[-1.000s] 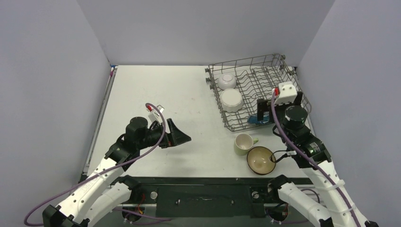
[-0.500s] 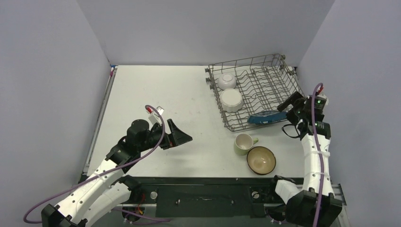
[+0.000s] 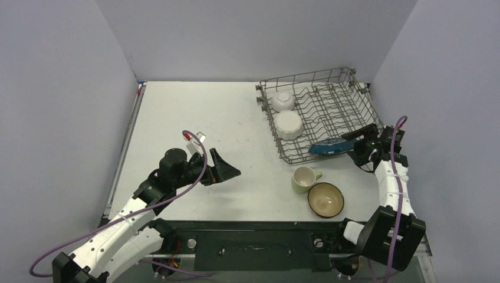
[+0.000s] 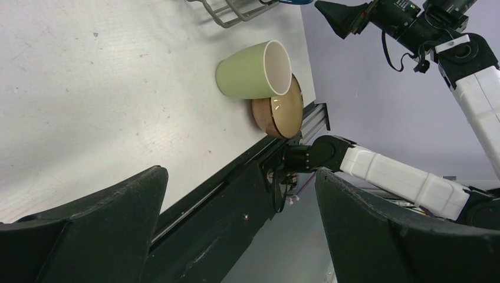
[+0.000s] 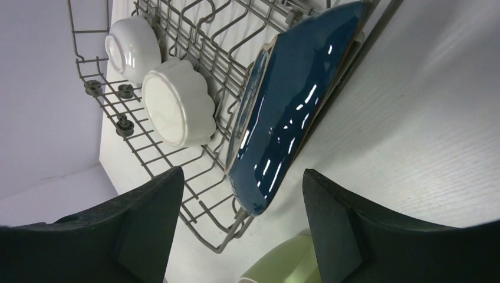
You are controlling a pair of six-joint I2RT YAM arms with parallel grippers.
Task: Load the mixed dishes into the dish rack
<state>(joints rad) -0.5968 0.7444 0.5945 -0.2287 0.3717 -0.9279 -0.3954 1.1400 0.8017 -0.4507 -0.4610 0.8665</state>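
Note:
The grey wire dish rack (image 3: pixel 346 94) stands at the far right. It holds the small white bowl (image 3: pixel 283 100) and the white scalloped plate (image 3: pixel 289 124). The dark blue dish (image 3: pixel 329 145) leans tilted along the rack's near right edge. My right gripper (image 3: pixel 358 143) is open and empty, just right of it. In the right wrist view the blue dish (image 5: pixel 289 118) lies ahead between my open fingers (image 5: pixel 147 224). The pale green mug (image 3: pixel 303 179) stands upright, touching the brown bowl (image 3: pixel 325 198). My left gripper (image 3: pixel 227 171) is open and empty, left of both.
The left wrist view shows the mug (image 4: pixel 255 69) and brown bowl (image 4: pixel 283 112) close to the table's near edge (image 4: pixel 236 171). The rack sits against the right wall. Grey walls close in the table on three sides.
My right gripper came down toward the blue dish leaning at the rack's edge. The right arm turned and lowered. The left arm barely moved.

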